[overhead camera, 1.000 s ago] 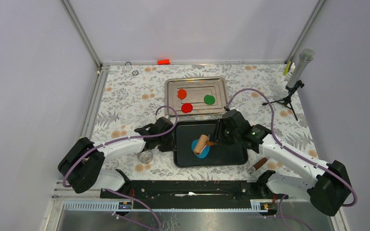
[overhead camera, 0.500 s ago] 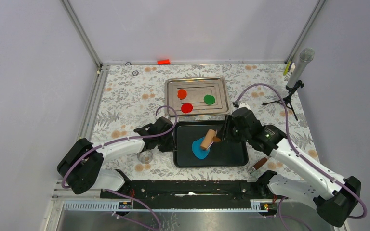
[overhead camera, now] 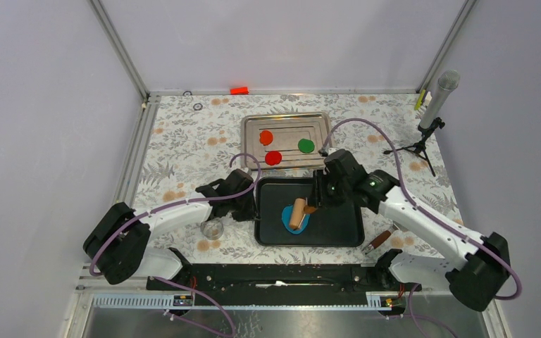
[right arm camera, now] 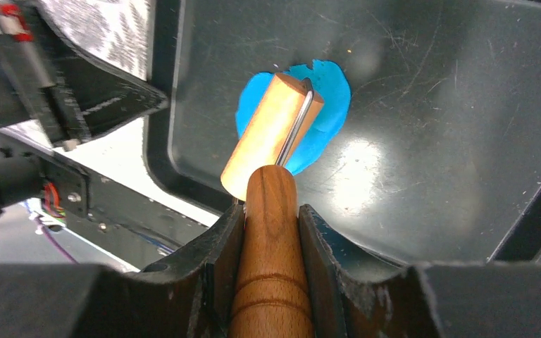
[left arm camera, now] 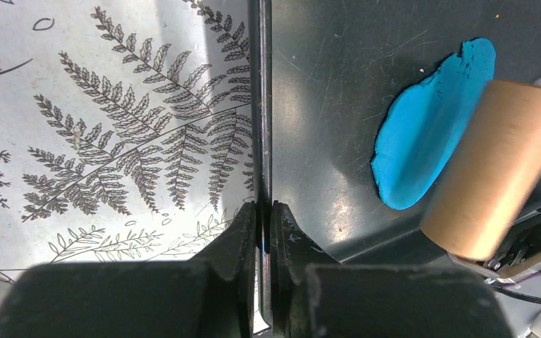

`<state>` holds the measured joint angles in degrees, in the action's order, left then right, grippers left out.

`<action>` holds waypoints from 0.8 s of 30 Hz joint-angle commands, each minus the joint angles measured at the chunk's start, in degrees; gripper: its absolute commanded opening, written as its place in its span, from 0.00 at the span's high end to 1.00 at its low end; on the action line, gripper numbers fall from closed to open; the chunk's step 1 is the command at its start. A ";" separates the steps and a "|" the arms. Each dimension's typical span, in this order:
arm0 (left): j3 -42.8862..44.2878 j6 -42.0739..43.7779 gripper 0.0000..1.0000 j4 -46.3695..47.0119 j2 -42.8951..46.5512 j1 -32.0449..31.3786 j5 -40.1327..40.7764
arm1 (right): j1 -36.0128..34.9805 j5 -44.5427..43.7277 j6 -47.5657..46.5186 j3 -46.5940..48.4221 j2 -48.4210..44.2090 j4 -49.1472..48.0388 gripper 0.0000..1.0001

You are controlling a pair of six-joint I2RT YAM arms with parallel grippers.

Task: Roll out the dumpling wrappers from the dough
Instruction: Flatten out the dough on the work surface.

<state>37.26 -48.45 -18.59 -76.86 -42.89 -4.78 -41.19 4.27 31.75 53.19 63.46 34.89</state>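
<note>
Rolling pin (right arm camera: 264, 137) atop blue dough (right arm camera: 331, 105)

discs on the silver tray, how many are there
3 on the silver tray: orange disc back left, red disc front left, green disc right. None looks hidden.
</note>
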 commanded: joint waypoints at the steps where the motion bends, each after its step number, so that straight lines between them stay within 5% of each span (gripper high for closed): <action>1: 3.37 2.10 1.00 2.06 1.75 -0.30 -3.35 | 0.24 2.90 -4.21 1.64 3.13 -2.23 1.00; 12: 2.38 1.91 1.00 2.33 1.88 -0.32 -3.33 | 0.28 -4.64 -3.82 -7.62 5.06 -6.30 1.00; 24: 2.60 2.70 1.00 0.97 1.89 -0.32 -2.17 | 0.61 -9.88 -2.13 -9.30 2.20 1.84 1.00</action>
<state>37.50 -47.37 -20.86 -76.97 -42.83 -4.38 -41.21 4.43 31.81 45.52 64.14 26.76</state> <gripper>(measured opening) 0.066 0.390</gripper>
